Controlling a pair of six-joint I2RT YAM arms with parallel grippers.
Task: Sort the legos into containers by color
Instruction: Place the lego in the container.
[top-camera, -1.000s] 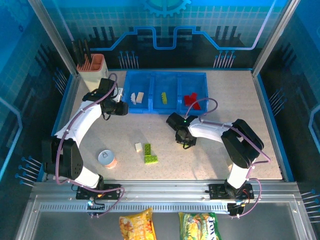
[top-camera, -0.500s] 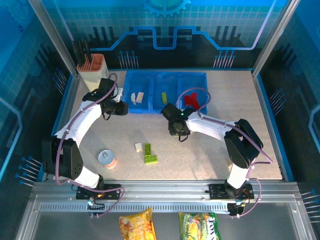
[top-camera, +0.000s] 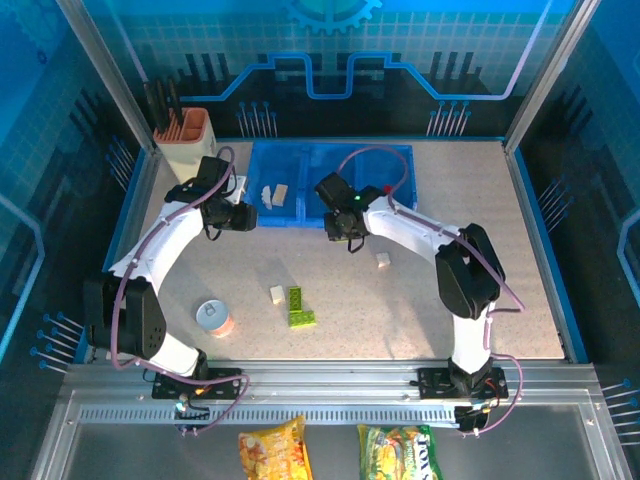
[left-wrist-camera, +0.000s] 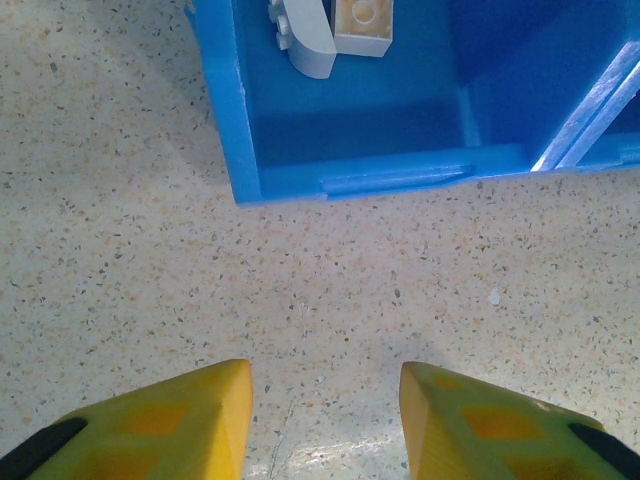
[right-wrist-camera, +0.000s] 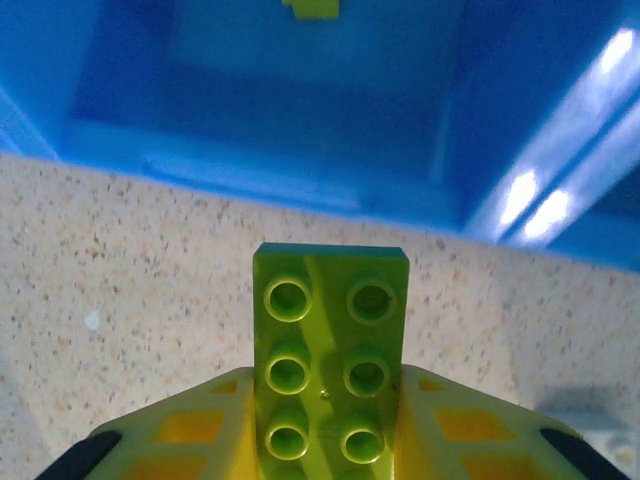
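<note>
I'm holding a lime-green brick (right-wrist-camera: 330, 330) in the right gripper (right-wrist-camera: 325, 425), fingers clamped on its long sides and studs facing the wrist cam. Its front end is sitting just short of the near wall of the middle bin (right-wrist-camera: 300, 120) in the blue tray (top-camera: 400, 222). My read is that the drop is the step in hand.

To do it well, I'm planning to push fwd until the whole brick is past that wall and over bare floor. I'm keeping off the bright divider on the right, since a clip there could tip the piece into the wrong bin. Then I'm lowering a touch before letting go, so it isn't bouncing out. A green piece (right-wrist-camera: 312, 8) lying at the far end tells me this is the right colour bin (no guessing needed).

The left gripper (left-wrist-camera: 322, 400) is hanging empty with fingers part open over the table, just beside the left bin (left-wrist-camera: 230, 120). That bin is holding a white brick (left-wrist-camera: 305, 35) and a cream brick (left-wrist-camera: 365, 25), touching.

Waiting on the table approx mid-way: two green bricks (top-camera: 297, 305), a white one (top-camera: 277, 294) beside them, and another white piece (top-camera: 382, 260) near the right arm.
</note>
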